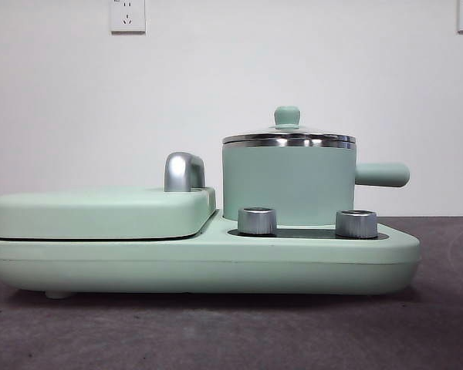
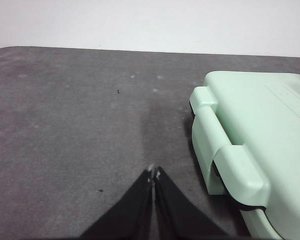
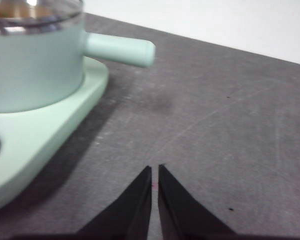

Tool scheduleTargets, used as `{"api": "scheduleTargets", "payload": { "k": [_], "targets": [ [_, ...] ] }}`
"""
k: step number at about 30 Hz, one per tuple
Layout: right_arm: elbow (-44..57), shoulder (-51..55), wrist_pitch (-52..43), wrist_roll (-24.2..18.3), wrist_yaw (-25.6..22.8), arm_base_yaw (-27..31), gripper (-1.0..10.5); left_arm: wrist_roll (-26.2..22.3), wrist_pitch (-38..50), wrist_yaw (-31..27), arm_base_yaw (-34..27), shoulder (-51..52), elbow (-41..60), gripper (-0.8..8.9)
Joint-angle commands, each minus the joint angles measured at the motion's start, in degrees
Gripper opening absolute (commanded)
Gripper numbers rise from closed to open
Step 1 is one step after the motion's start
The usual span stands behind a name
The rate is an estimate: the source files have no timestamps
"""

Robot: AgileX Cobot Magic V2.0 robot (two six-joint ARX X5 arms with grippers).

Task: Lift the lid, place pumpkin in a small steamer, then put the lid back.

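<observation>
The small steamer (image 1: 288,183) is a mint-green pot on the right half of a green appliance base (image 1: 201,262), its stubby handle (image 1: 382,174) pointing right. The glass lid (image 1: 288,137) with a steel rim and green knob (image 1: 287,116) rests on it. The right wrist view shows the steamer (image 3: 35,65) and its handle (image 3: 121,50) across bare table from my right gripper (image 3: 155,170), which is shut and empty. My left gripper (image 2: 154,172) is shut and empty over the table beside the griddle cover (image 2: 255,135). The pumpkin is inside the steamer.
A flat mint-green griddle cover (image 1: 100,212) with a steel handle fills the base's left half. Two steel dials (image 1: 257,220) (image 1: 356,223) stand before the steamer. Dark grey table (image 1: 216,331) lies all around; a white wall stands behind.
</observation>
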State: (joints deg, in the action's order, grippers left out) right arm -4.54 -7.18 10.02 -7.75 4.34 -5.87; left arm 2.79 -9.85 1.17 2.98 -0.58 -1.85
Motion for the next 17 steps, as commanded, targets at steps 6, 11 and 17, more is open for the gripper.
{"api": "scheduleTargets", "payload": {
  "k": [6, 11, 17],
  "targets": [
    [3.8, 7.0, -0.4, -0.2, -3.8, 3.1, 0.2, 0.5, 0.9, -0.3, 0.0, 0.1, 1.1, 0.07],
    [3.8, 7.0, -1.4, 0.6, -7.6, 3.5, 0.2, 0.5, 0.9, -0.3, 0.0, 0.1, 1.1, 0.07],
    [3.8, 7.0, -1.4, 1.1, -7.4, 3.5, 0.2, 0.5, 0.8, -0.3, 0.0, 0.1, 1.1, 0.07]
  ]
}}
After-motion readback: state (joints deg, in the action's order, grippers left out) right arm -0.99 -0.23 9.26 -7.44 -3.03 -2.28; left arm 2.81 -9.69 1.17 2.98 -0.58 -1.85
